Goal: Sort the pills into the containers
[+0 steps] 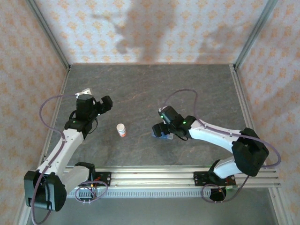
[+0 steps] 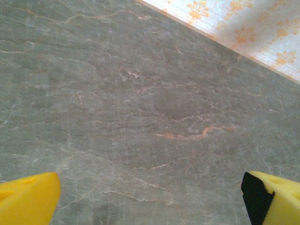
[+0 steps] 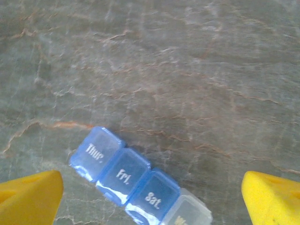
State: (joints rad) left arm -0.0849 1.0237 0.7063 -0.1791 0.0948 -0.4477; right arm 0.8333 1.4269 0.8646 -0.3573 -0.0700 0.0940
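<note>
Right wrist view, containers [image 3: 124, 176] cut off below, right pincer [image 3: 152, 197] spread, left pincer [image 2: 150, 199] spread.

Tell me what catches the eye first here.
The translucent blue plastic pill-organizer strip, lids marked Thur, Fri, Sat, lies under the open right gripper, between its yellow fingertips. A small white bottle with an orange band stands mid-table between the arms. The left gripper hangs open over grey marbled tabletop.
</note>
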